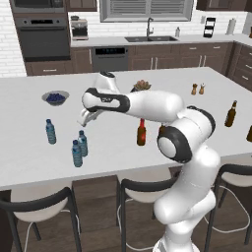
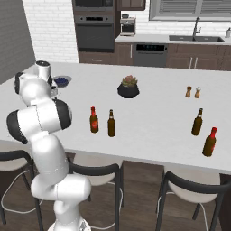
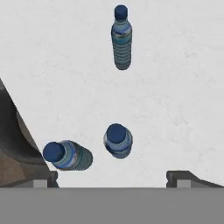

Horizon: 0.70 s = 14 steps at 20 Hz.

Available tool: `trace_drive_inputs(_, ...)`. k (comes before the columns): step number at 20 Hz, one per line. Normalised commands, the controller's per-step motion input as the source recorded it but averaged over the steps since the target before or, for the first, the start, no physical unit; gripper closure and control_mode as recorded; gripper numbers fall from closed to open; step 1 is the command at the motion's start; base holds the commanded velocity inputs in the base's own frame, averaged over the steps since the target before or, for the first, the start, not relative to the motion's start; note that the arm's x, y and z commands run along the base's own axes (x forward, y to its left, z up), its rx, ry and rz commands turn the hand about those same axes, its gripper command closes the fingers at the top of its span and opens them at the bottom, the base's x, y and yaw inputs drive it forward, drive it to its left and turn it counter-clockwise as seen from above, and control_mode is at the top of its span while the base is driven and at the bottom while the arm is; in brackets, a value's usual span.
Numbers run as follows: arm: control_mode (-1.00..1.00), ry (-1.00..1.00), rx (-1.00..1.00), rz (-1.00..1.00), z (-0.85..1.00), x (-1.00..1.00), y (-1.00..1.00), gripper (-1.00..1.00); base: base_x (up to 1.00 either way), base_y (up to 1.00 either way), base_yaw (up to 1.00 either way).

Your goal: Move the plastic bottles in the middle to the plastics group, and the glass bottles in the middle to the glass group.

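Note:
Three small plastic bottles with blue caps stand upright at the left of the white counter [image 1: 197,81]: one apart [image 1: 50,131] and two close together [image 1: 82,143] [image 1: 77,153]. My gripper [image 1: 83,120] hangs open just above that pair, holding nothing. In the hand view one bottle [image 3: 118,140] stands almost straight below the gripper [image 3: 113,179], a second [image 3: 65,155] is beside it and the third [image 3: 121,37] is farther off. Two glass bottles stand mid-counter, one reddish-brown with a red top [image 2: 94,120] and one olive-amber [image 2: 111,123]. The glass group [image 2: 197,122] [image 2: 210,141] stands at the right.
A bowl of dark berries [image 1: 55,97] sits at the back left, a potted plant [image 2: 129,87] in the middle back, and two small shakers [image 2: 192,92] to its right. Stools [image 1: 142,189] line the counter's near edge.

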Motion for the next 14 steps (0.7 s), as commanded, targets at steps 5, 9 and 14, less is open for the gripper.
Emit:
trace_drive_inputs(5, -1.0, 0.0, 0.0, -0.14, -0.02, -0.42, -0.97, -1.0, 0.0, 0.0, 0.0)
trace_drive_inputs(9, -1.0, 0.0, 0.0, -0.09, 0.0, -0.31, -0.8, -1.0, 0.0, 0.0, 0.0)
trace_drive_inputs(14, -1.0, 0.0, -0.17, -0.1, 0.0, -0.15, -0.42, -1.0, 0.0, 0.0, 0.0)
